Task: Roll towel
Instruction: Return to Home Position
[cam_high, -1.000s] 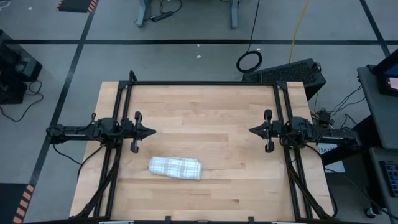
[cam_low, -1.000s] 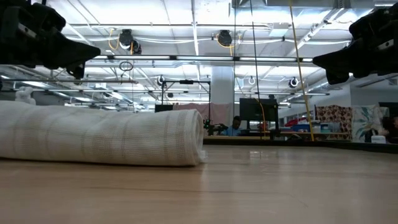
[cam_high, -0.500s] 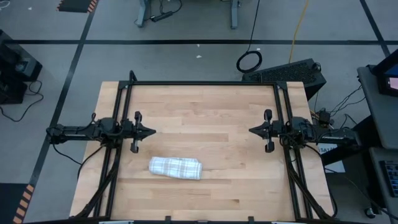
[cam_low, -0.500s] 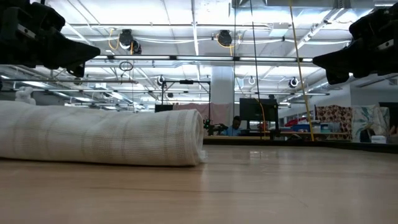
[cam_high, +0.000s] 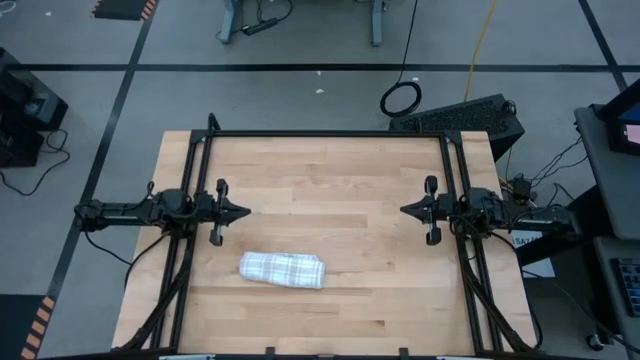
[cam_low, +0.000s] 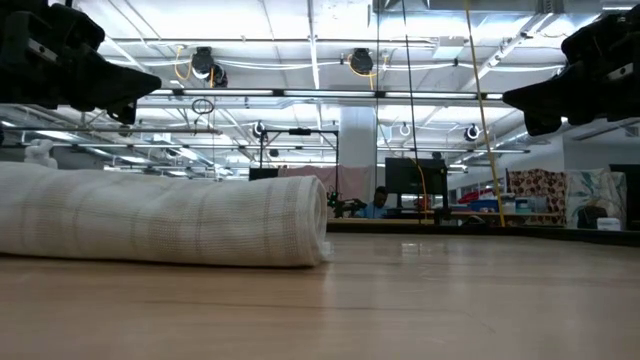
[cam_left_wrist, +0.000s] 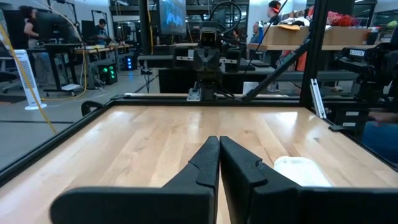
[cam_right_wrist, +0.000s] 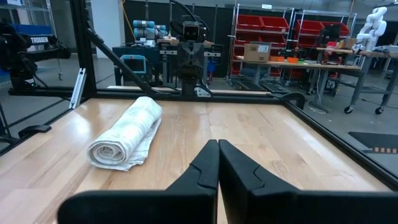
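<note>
Left gripper (cam_left_wrist: 219, 140): fingers pressed together w/ nothing btwn them, per its own wrist view. Right gripper (cam_right_wrist: 218, 143): same, shut tight and empty. The low view adds what the wrist views can't: both hang well above the table (cam_high: 340, 175), tips facing each other across it, neither touching wood or cloth.

The towel (cam_high: 283, 269) is rolled into a tube and lies on the table. It sits just ahead of the left gripper's tip, off to the side nearer the low camera. It's well apart from the right gripper, farther ahead of that one and off to the same side.

High view: long axis runs approx parallel to the line btwn the two grippers, slightly skewed. Only the right wrist view shows the spiral end, which points back at the right gripper, w/ the roll stretching away toward the left gripper. The left wrist view catches just the opposite end, a pale lump beside its fingers. The low view gives the roll side-on, grey check lines faint.
</note>
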